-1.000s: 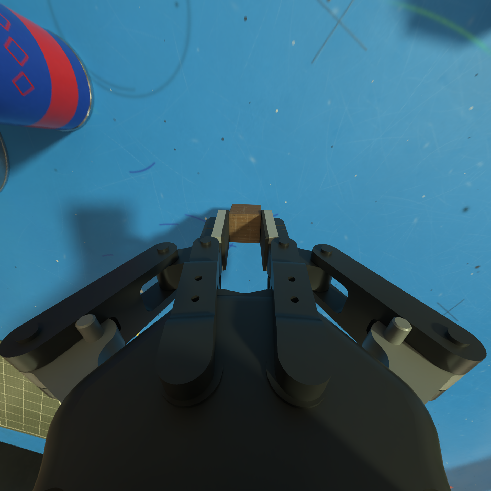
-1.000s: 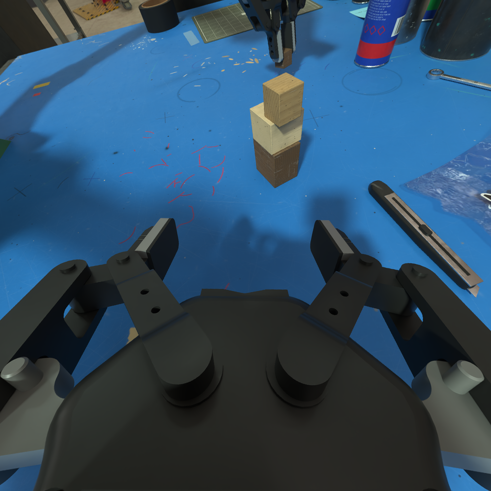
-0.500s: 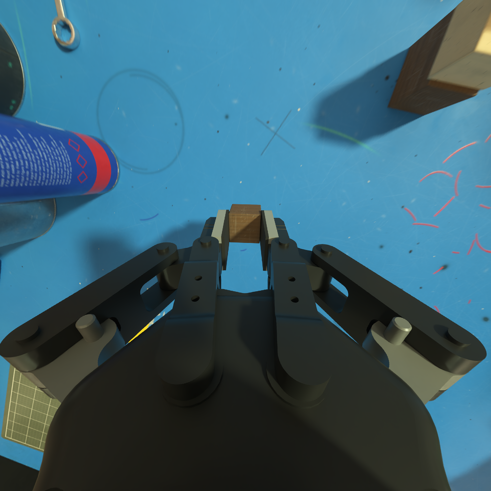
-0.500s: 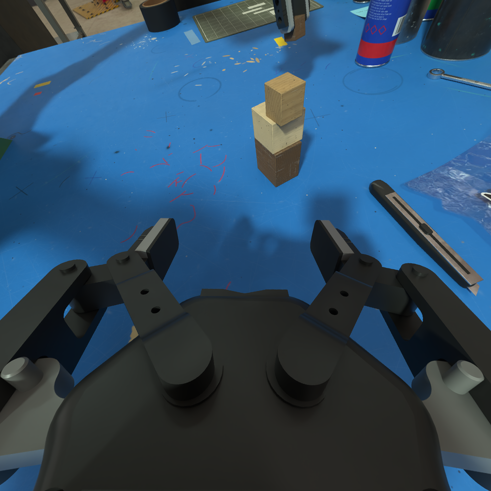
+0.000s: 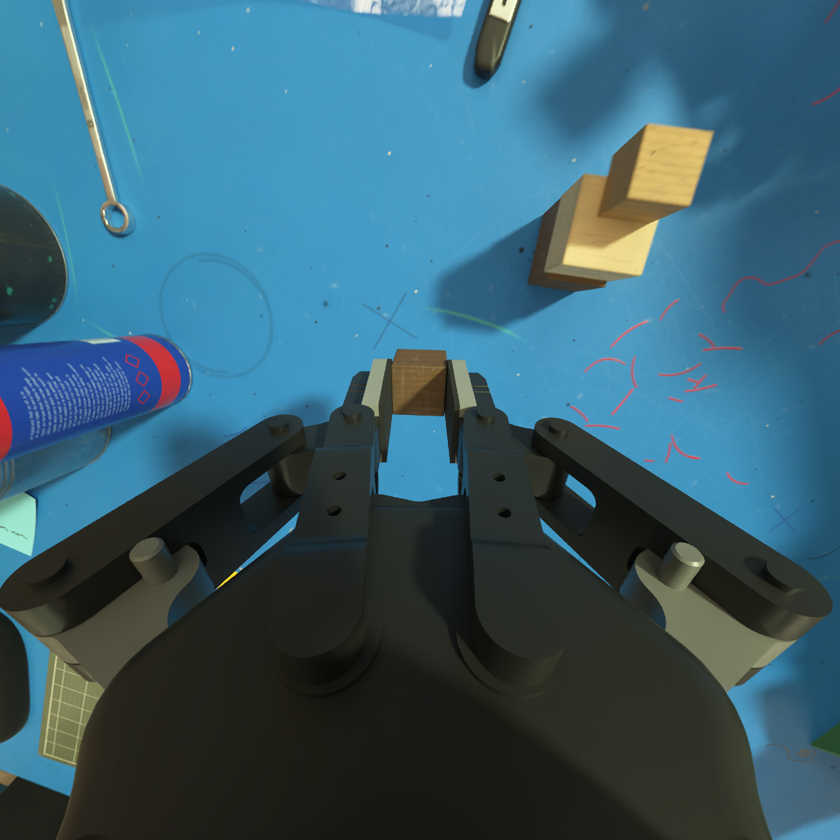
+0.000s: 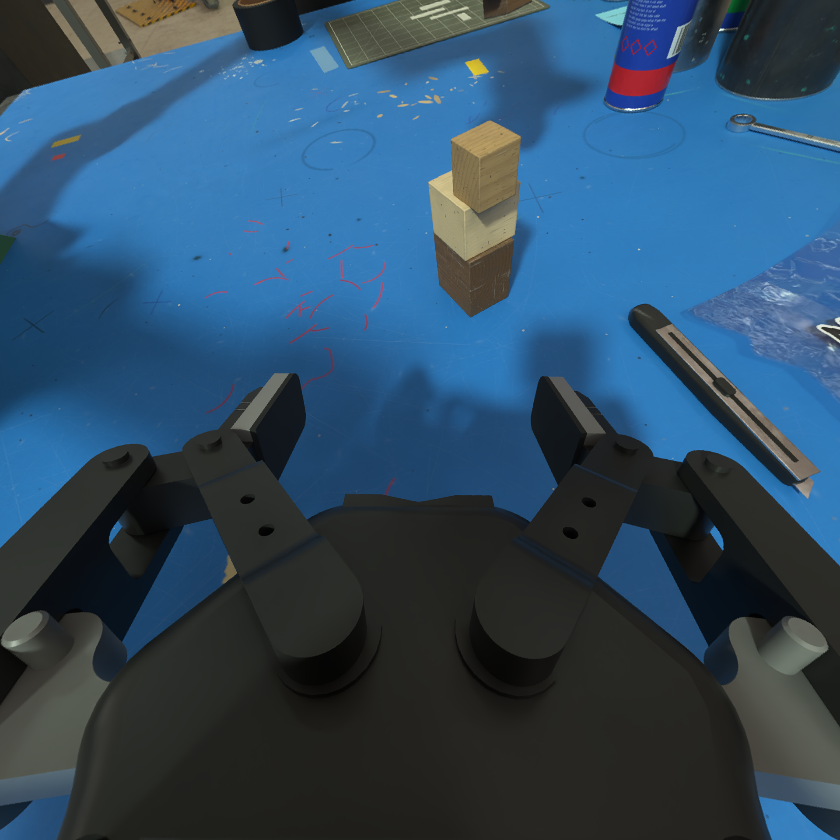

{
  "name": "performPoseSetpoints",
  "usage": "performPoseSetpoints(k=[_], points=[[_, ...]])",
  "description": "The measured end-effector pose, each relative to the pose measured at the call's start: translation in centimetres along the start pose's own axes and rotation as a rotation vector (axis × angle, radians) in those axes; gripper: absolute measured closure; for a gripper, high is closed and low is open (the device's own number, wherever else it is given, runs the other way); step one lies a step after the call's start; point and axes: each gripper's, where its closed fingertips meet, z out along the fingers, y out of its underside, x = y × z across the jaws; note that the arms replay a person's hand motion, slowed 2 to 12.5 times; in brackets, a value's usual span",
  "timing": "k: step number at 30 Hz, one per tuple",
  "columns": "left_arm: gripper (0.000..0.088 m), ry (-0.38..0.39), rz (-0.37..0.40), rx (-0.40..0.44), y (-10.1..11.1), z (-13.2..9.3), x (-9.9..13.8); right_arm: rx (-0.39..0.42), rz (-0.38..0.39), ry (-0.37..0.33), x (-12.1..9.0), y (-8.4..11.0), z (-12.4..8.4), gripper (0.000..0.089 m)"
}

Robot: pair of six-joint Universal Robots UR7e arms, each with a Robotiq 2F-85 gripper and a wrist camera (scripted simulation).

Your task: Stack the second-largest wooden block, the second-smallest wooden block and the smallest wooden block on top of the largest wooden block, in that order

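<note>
My left gripper (image 5: pixel 418 366) is shut on the smallest block (image 5: pixel 418 391), a small brown cube, and holds it high above the blue table. The stack stands ahead and to the right of it: a tan block (image 5: pixel 659 172) on a pale block (image 5: pixel 595 245) on a dark brown block (image 5: pixel 541 270), which is mostly hidden. In the right wrist view the stack stands mid-table: tan block (image 6: pixel 486 163), pale block (image 6: pixel 468 222), dark brown block (image 6: pixel 472 277). The tan block sits turned and off-centre. My right gripper (image 6: pixel 418 409) is open and empty, raised well above the table, in front of the stack.
A blue and red spray can (image 6: pixel 641 59), a dark cylinder (image 6: pixel 782 50) and a wrench (image 6: pixel 782 132) are at the back right. A utility knife (image 6: pixel 727 395) and a plastic bag (image 6: pixel 782 318) lie right of the stack. A cutting mat (image 6: pixel 432 27) and tape roll (image 6: pixel 268 22) are at the back.
My left gripper has risen with the small brown block and moved toward the stack, which now shows fully in its view. It has left the right wrist view. My right gripper has stayed still.
</note>
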Motion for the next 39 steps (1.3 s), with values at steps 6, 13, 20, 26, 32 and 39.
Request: performPoseSetpoints(k=[6, 13, 20, 26, 32, 39], points=[[0.0674, -0.008, 0.037, -0.009, -2.2, -1.0, 2.1, 0.002, -0.002, 0.002, -0.1, -0.1, -0.1, 0.0039], [0.0674, -0.012, 0.058, -0.012, -4.4, -1.9, 4.4, 0.007, -0.001, 0.002, -0.2, -0.3, -0.3, 0.0039], [0.0674, 0.001, 0.058, -0.009, -6.2, -2.4, 6.6, 0.008, -0.005, 0.003, -0.4, -0.5, -0.5, 0.0039], [0.0674, 0.011, 0.060, -0.016, -7.1, -2.4, 8.0, 0.006, -0.007, 0.000, -0.5, -0.5, -0.6, 0.0039], [0.0674, 0.015, 0.066, -0.036, -7.6, -2.0, 9.0, 0.006, -0.008, -0.003, -0.6, -0.5, -0.6, 0.0039], [0.0674, 0.023, 0.076, -0.066, -7.8, -1.3, 9.8, 0.006, -0.011, -0.005, -0.8, -0.6, -0.7, 0.0039]])
